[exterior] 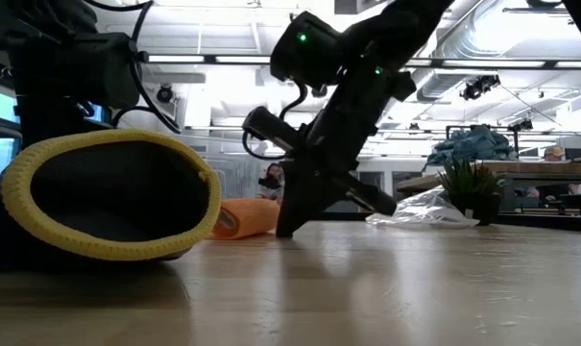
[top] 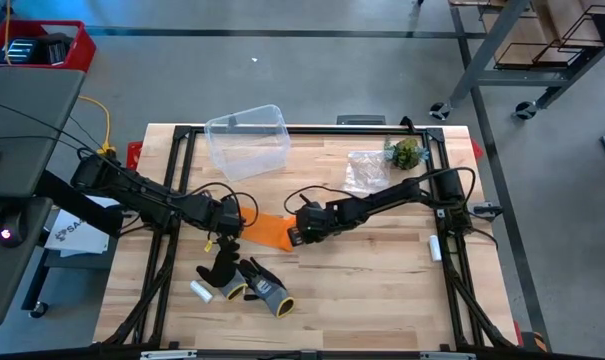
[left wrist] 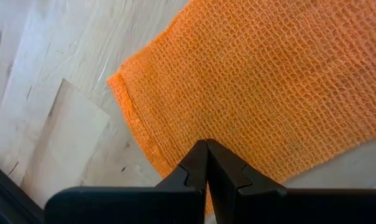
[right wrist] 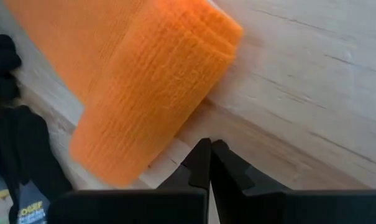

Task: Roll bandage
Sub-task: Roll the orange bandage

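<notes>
Bandage (top: pixel 267 232) sits mid-table, flat orange strip on my left side and rolled up at the end toward my right. My left gripper (left wrist: pixel 206 144) is pinched shut with its tips right on the flat part, near the loose end, nothing gripped as far as I can see. My right gripper (right wrist: pixel 210 144) is shut too, moving just beside the rolled end, and I can't tell if it's touching. Gloves (top: pixel 250 284) lie nearby at the table's near edge, clear plastic container (top: pixel 248 142) farther back.
</notes>
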You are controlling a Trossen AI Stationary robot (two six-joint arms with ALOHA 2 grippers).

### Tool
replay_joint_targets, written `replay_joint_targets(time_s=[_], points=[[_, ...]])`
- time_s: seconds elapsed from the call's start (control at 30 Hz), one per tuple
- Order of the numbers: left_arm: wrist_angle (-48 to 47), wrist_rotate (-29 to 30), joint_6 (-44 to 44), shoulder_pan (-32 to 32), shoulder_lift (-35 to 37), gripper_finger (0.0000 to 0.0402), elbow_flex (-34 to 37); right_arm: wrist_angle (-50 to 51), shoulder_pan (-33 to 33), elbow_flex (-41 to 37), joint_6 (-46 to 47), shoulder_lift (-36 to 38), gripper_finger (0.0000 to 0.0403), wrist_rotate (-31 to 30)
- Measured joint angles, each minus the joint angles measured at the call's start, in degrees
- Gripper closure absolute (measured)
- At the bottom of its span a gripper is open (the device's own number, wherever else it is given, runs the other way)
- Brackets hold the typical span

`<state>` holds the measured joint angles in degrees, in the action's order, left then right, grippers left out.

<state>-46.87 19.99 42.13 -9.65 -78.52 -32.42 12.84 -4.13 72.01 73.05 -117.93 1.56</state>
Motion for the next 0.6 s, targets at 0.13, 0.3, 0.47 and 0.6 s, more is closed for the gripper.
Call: replay_joint_targets(time_s=[0.13, 0.3, 0.47, 0.6], points=[[0.1, -0.1, 0.2, 0.0, 0.0, 0.0401, 0.0, -0.9, 0.0, 0.0, 0.5, -0.2, 0.0403, -0.4], [0.3, 0.0, 0.2, 0.0, 0.0, 0.0401, -0.1, -2.0, 0.1, -0.1, 0.5, -0.3, 0.0403, -1.4], [0.4, 0.3, 0.8, 0.0, 0.0, 0.0401, -0.1, -5.1, 0.3, -0.1, 0.0, -0.5, 0.0403, -2.7], [0.4, 0.5, 1.2, 0.0, 0.0, 0.0401, -0.1, -6.5, 0.3, -0.1, -0.6, -0.5, 0.0403, -3.6]])
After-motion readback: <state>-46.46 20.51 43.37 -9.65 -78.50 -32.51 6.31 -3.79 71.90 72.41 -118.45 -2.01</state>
